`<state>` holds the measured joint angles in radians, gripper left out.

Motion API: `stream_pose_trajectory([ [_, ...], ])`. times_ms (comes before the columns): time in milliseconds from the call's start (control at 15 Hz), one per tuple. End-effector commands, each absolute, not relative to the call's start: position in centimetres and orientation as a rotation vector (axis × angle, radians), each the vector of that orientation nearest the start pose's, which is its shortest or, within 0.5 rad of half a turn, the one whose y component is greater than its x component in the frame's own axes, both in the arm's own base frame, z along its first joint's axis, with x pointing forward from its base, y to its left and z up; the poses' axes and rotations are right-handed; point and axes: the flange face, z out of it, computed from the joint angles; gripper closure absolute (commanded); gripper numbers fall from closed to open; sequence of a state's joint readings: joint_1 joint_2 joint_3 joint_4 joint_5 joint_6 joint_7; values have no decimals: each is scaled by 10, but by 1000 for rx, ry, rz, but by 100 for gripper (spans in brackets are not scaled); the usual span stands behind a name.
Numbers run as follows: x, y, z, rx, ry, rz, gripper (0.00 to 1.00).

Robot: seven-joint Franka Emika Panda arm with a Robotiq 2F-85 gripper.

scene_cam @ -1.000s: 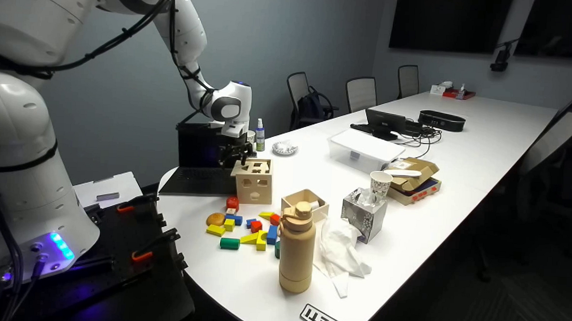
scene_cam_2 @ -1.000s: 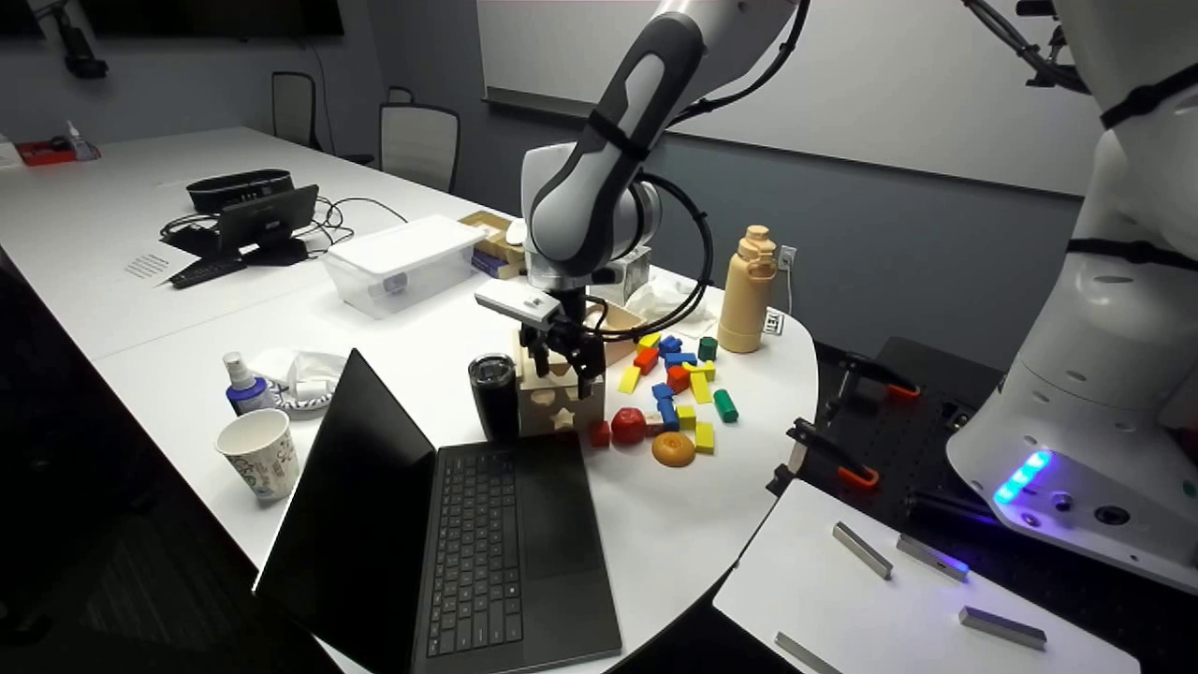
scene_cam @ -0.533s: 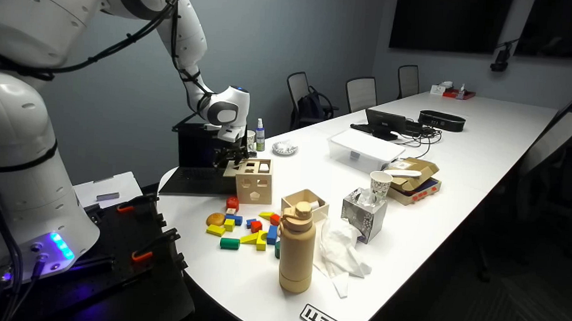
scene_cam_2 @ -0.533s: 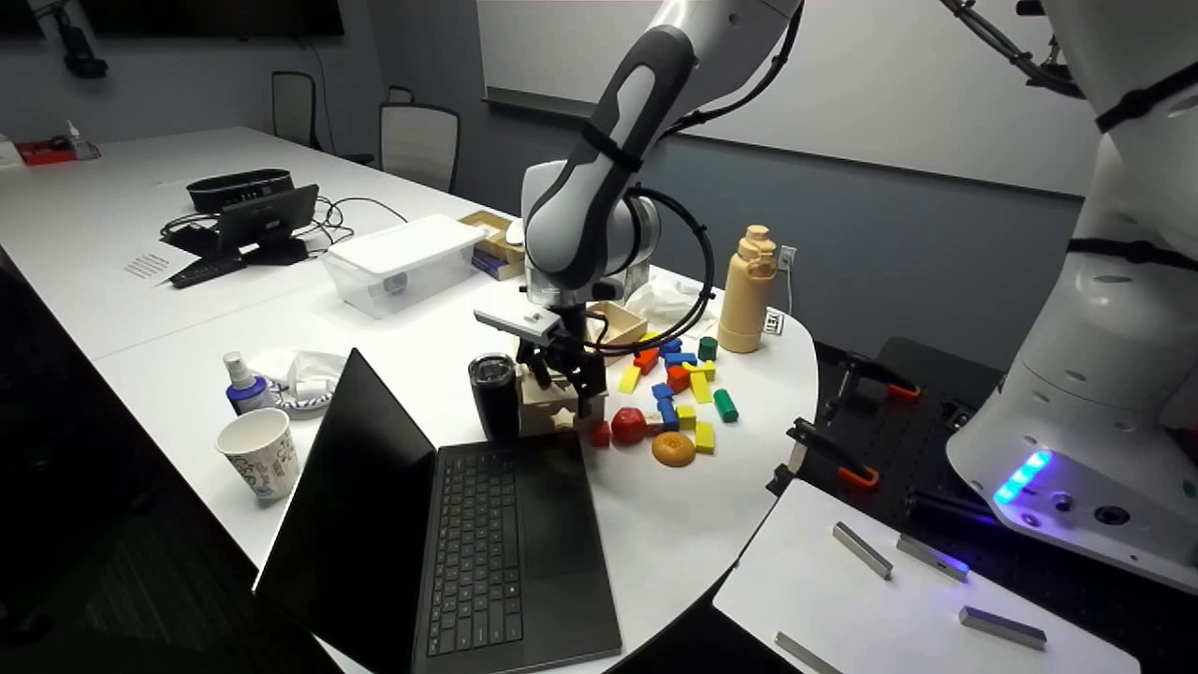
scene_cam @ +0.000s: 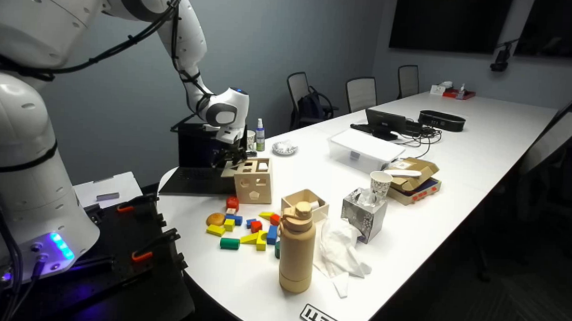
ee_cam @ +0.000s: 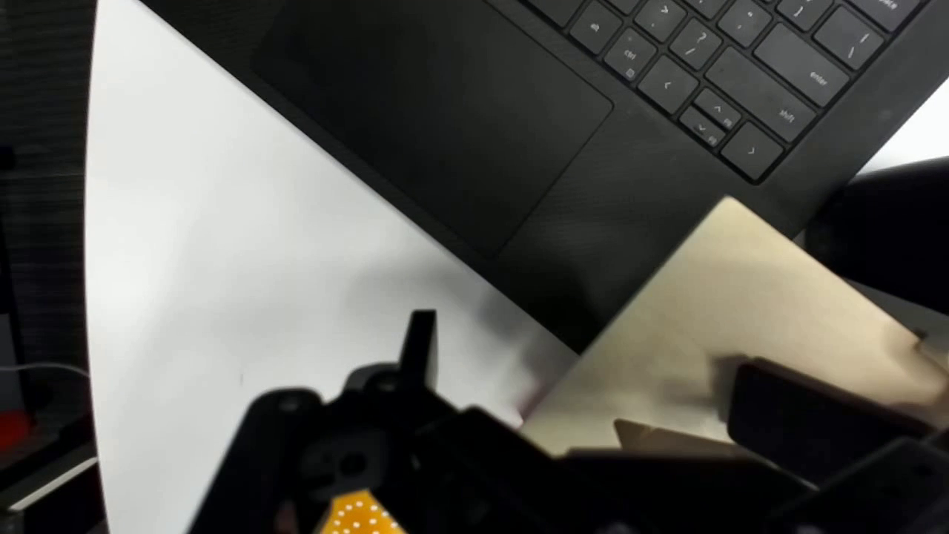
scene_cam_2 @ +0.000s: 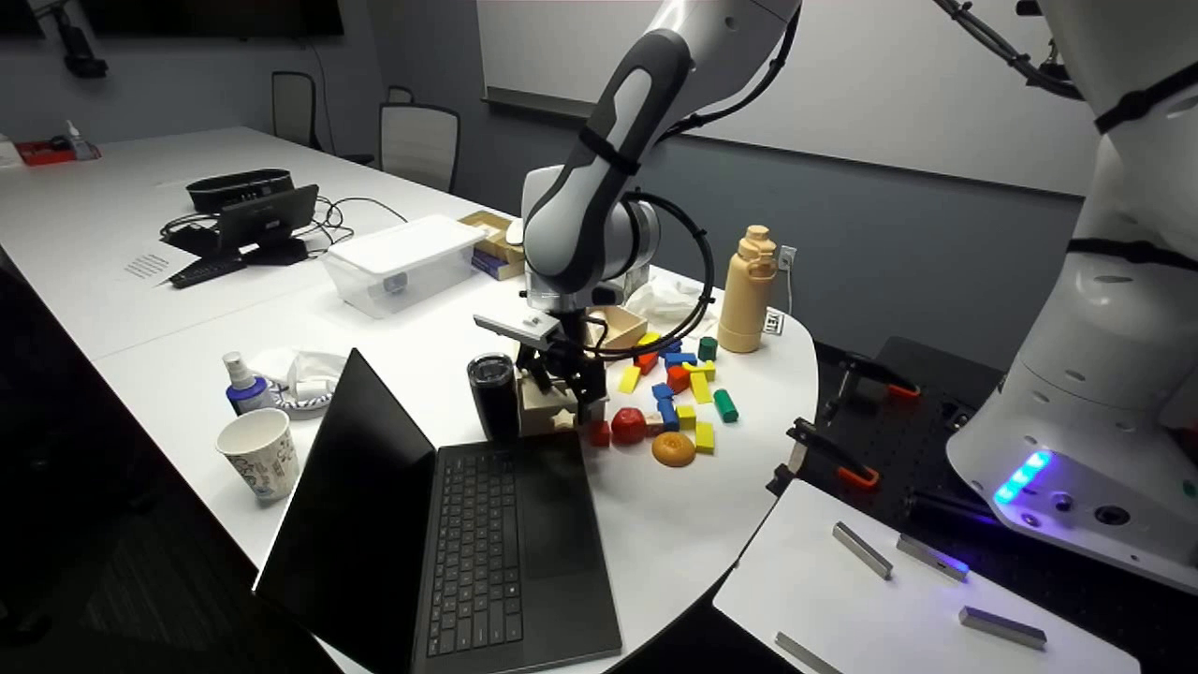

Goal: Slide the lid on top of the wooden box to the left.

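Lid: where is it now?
In the wrist view, the lid is at lower right, its corner overlapping the laptop in frame; in an exterior view, it juts past the left edge of the box.

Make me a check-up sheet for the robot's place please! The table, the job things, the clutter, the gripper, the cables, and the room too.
Table: white, lots of things on it
Lid: juts past the box on the laptop side
Clutter: scattered blocks, upright bottle, tissue box, plastic tub
Gripper: open, by the lid; touching or not, cannot tell
Cables: black, along the arm; tangled wires on the table
Surroundings: chairs, dark wall screens; people: nothing seen
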<state>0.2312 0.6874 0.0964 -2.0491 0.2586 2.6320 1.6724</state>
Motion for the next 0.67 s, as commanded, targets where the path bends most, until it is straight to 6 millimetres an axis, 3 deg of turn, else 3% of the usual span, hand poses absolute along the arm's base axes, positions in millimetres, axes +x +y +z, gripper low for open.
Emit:
stream_pose_trajectory([
  [0,537,189,90,-2170,2194,363,0],
  [600,531,204,95,-2148,2108,453,0],
])
